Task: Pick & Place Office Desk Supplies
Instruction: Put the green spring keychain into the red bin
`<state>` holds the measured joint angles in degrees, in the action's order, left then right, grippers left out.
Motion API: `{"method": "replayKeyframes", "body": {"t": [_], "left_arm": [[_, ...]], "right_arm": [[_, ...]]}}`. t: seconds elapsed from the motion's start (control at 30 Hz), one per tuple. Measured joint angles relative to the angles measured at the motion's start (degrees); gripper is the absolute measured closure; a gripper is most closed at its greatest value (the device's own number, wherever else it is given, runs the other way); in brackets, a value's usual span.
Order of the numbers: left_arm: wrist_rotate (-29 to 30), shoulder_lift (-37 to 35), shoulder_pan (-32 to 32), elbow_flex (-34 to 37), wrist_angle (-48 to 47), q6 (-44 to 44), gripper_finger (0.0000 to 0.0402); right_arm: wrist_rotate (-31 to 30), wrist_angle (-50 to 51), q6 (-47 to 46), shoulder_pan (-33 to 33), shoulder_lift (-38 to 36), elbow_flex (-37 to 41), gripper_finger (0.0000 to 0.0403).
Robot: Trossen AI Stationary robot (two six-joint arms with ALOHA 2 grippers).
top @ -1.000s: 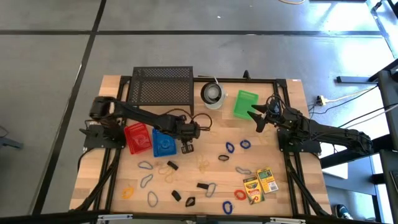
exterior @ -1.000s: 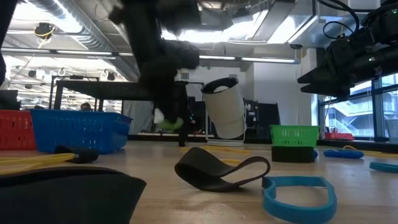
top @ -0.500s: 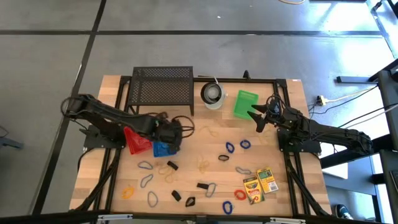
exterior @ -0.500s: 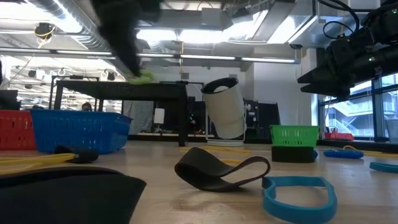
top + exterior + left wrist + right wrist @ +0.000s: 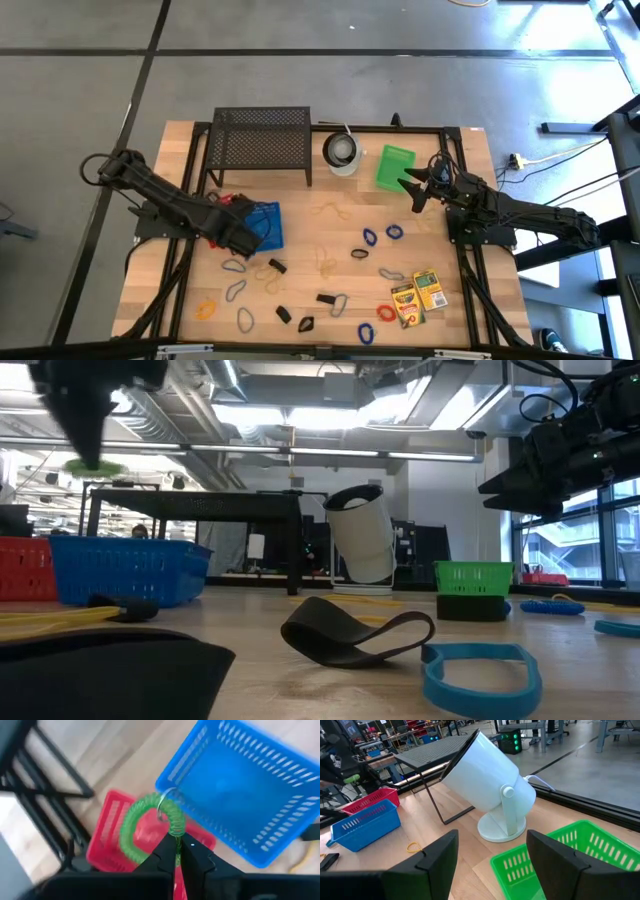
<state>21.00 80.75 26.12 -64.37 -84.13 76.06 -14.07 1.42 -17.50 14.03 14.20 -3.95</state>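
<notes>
Above the red basket (image 5: 107, 837), left claw (image 5: 177, 854) pinches green coil (image 5: 150, 827).

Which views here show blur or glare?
Low view: the left gripper with its green coil is smeared, near foreground soft, ceiling lights glaring. Left wrist view: blue basket and red basket slightly soft. High view: glare on the floor at upper right.
</notes>
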Motion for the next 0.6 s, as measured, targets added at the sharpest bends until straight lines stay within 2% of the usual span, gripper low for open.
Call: {"method": "replayKeyframes", "body": {"t": [0.13,0.23,0.47,0.6], "left_arm": [[-4.3,0.0,1.2,5.9,0.5,9.8,0.0394],[-6.9,0.0,1.1,10.7,2.5,13.0,0.0394],[-8.9,-1.1,-1.0,17.7,12.4,11.6,0.0394],[-8.8,-1.3,-2.3,19.1,13.9,10.8,0.0394]], "right_arm": [[0.0,0.0,0.0,0.0,0.0,0.0,0.0166],[0.0,0.0,0.0,0.0,0.0,0.0,0.0166],[0.0,0.0,0.0,0.0,0.0,0.0,0.0166],[0.0,0.0,0.0,0.0,0.0,0.0,0.0166]]}}
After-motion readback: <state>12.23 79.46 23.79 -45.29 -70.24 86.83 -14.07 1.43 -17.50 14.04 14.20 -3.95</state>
